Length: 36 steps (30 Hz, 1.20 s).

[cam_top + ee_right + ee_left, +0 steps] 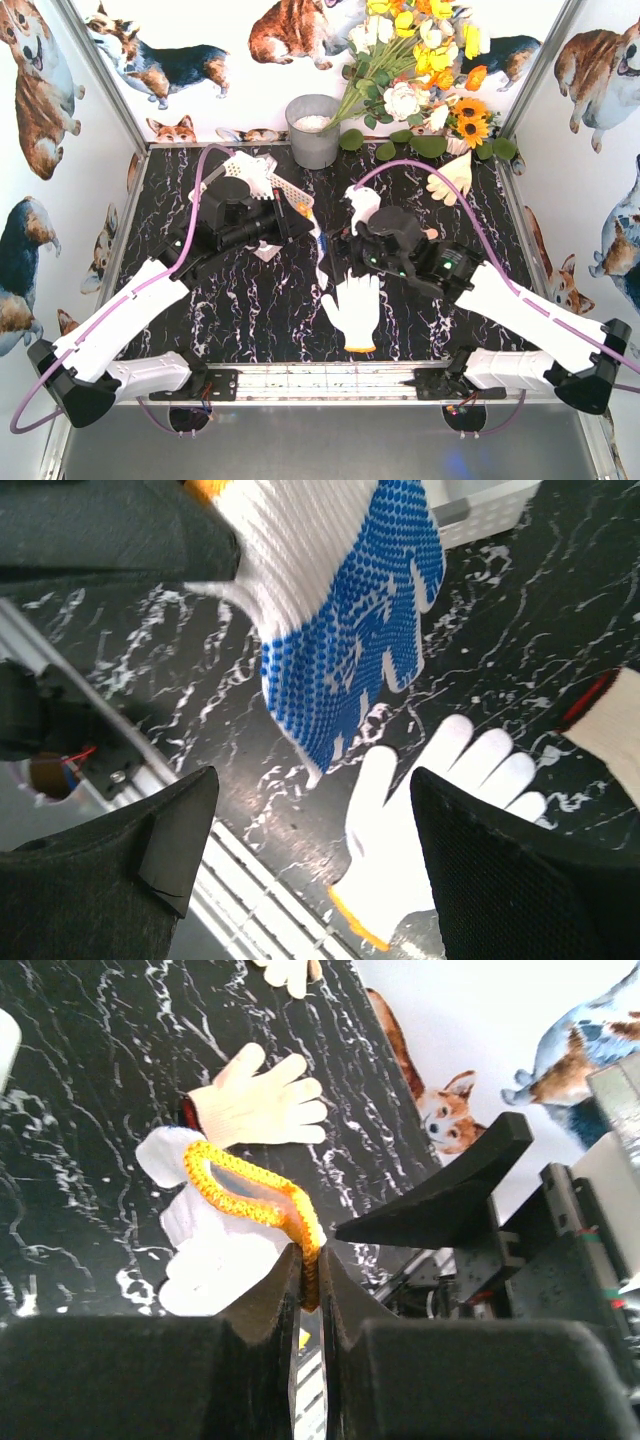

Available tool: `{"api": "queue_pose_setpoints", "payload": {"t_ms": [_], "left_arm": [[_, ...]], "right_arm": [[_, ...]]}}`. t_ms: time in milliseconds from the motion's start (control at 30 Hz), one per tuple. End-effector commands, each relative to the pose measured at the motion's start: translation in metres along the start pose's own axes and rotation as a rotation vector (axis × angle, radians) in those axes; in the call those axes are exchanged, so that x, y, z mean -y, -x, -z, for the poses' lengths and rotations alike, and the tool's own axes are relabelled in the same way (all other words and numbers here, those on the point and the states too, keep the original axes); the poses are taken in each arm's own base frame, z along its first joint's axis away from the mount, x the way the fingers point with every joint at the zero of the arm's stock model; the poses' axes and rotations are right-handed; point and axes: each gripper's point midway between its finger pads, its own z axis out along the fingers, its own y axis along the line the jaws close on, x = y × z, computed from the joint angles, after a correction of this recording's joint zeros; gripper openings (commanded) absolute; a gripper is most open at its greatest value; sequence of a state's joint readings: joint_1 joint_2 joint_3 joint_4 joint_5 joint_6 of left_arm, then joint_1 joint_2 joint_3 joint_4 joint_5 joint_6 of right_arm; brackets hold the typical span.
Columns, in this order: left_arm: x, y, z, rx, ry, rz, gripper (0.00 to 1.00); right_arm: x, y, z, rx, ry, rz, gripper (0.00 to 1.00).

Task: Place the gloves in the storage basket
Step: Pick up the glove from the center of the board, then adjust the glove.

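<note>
Three gloves show plainly from above. A white glove with orange cuff (355, 310) lies flat on the black marbled worktop (240, 310) near the front rail. A cream glove (455, 178) lies far right by the artificial flowers (420, 60). A blue-and-white glove (320, 252) hangs as a narrow strip between the two arms. The storage basket (283, 190), white lattice, sits at the rear left, partly hidden by the left arm and just beside the grey bucket (313, 130).

Left wrist view:
- The left tool (310, 1260) is pinched fully closed on the hanging glove's orange cuff, gripping only the cuff edge.
- A cream glove with red trim (260, 1100) lies on the worktop beyond.

Right wrist view:
- The right tool (315, 815) is spread wide and holds nothing.
- The glove's blue-dotted palm dangles just above and ahead of it.
- The white glove lies on the worktop below.

Hazards, as judged:
- The thin cuff grip may slip, dropping the glove short of the basket.
- The limp length may drape over the basket rim on release.
- The arms work close together, so the tools could knock each other.
</note>
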<state>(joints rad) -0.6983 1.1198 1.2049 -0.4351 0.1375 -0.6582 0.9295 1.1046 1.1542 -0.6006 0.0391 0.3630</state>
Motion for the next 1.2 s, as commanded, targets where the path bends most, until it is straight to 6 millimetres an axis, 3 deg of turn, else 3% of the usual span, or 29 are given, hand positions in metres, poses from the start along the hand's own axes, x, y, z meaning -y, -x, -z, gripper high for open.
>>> {"api": "queue_pose_setpoints", "payload": {"t_ms": [0,133,200,300,367,400,500,567,667,733,800,967,1167], "left_arm": [[0.019,0.012,-0.004,0.062,-0.099,0.129,0.0],[0.024,0.007,-0.006,0.05,-0.135,0.161,0.0],[0.026,0.006,-0.005,0.044,-0.149,0.169,0.0],[0.024,0.004,-0.002,0.045,-0.142,0.163,0.0],[0.019,0.004,0.001,0.05,-0.119,0.149,0.0],[0.016,0.004,0.003,0.054,-0.105,0.141,0.08],[0.007,0.008,0.009,0.088,-0.065,0.111,0.5],[0.002,0.011,0.014,0.12,-0.043,0.098,0.66],[-0.001,0.013,0.017,0.145,-0.035,0.103,0.72],[0.006,0.013,0.016,0.143,-0.079,0.091,0.75],[0.013,0.014,0.016,0.142,-0.123,0.033,0.79],[0.015,0.023,0.033,0.163,-0.141,-0.186,0.89],[0.028,-0.001,0.044,0.017,-0.274,-0.446,0.95]], "right_arm": [[0.001,0.039,-0.011,0.13,-0.072,0.071,0.8],[0.004,0.044,-0.024,0.145,-0.121,0.083,0.78],[0.014,0.047,-0.027,0.164,-0.185,0.064,0.7],[0.025,0.049,-0.027,0.195,-0.247,0.038,0.36],[0.026,0.051,-0.025,0.206,-0.249,0.026,0.05],[0.026,0.051,-0.023,0.207,-0.25,0.014,0.0],[0.026,0.048,-0.02,0.204,-0.216,-0.059,0.0],[0.023,0.046,-0.019,0.199,-0.162,-0.136,0.0],[0.017,0.043,-0.019,0.198,-0.059,-0.245,0.0],[0.005,0.048,-0.01,0.233,0.07,-0.296,0.0],[-0.01,0.052,-0.002,0.241,0.197,-0.309,0.0],[-0.018,0.045,0.017,0.138,0.322,-0.25,0.0],[-0.034,0.021,0.043,-0.025,0.479,-0.197,0.0]]}}
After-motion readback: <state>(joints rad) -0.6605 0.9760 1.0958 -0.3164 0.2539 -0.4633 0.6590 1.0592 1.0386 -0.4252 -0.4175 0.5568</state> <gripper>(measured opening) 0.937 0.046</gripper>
